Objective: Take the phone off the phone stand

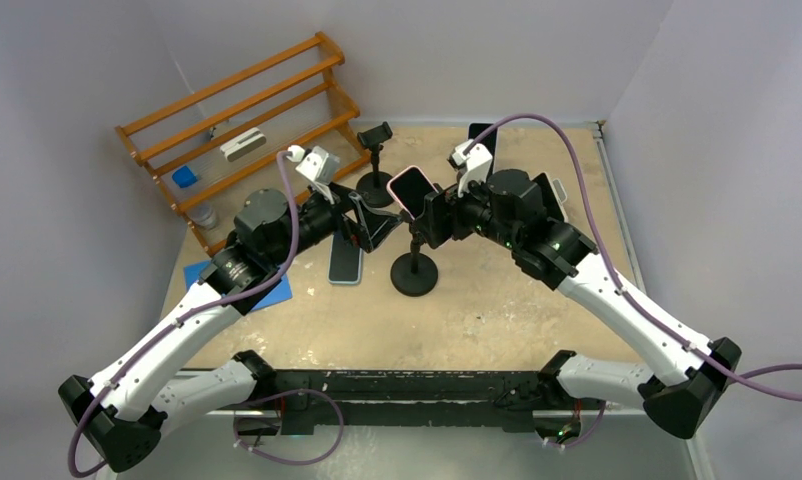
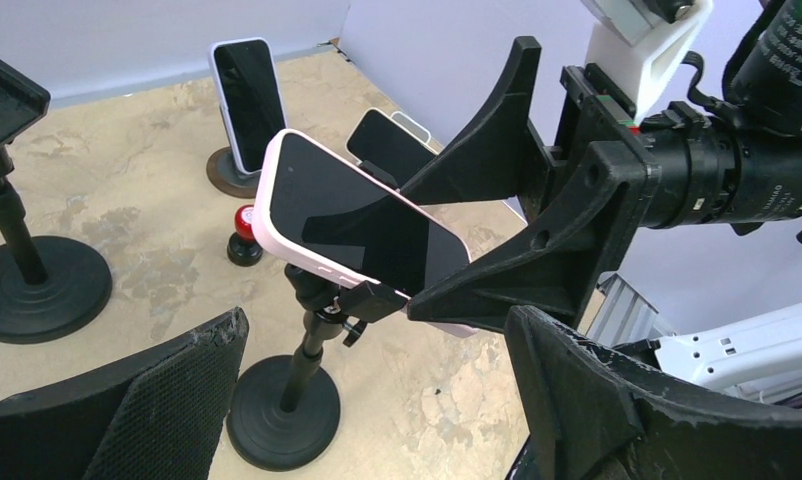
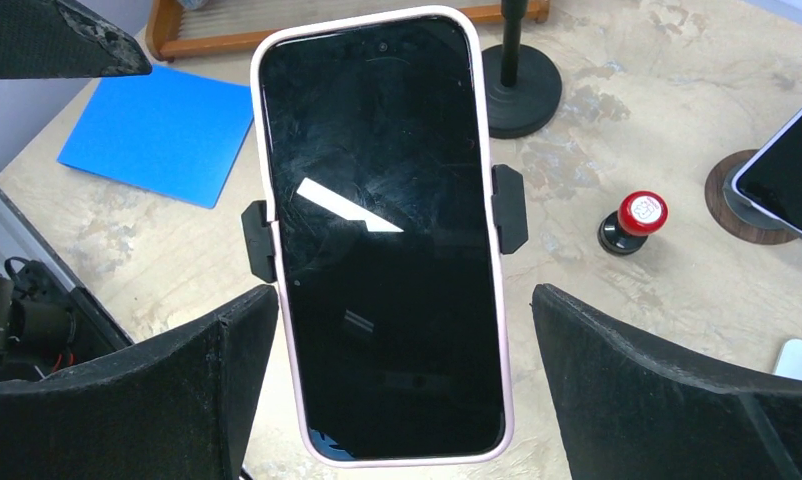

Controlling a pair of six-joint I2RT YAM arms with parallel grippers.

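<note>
Phone (image 3: 382,240): pink case, dark screen w/ glare streak, tilted back, clamped at both long edges in phone stand (image 1: 414,272), mid-table.
R gripper (image 3: 397,330): spread wide, fingers (image 3: 617,390) flank phone's lower half, gap each side; grips nothing.
L gripper (image 1: 372,225): wide apart too, empty, just left of stand.
Room: table (image 1: 497,310) surface shows near-right of base.
Nearby: empty stand (image 1: 375,160) behind-left, flat phone (image 1: 345,262) beside L gripper, red-capped stamp (image 3: 639,222).

You work in a robot test lab, not a home: plain white panels (image 1: 497,50) wall in a small stained table (image 1: 497,310), and beyond your left gripper (image 1: 377,222), to its left, a wooden rack (image 1: 247,110) holds a few small items
</note>
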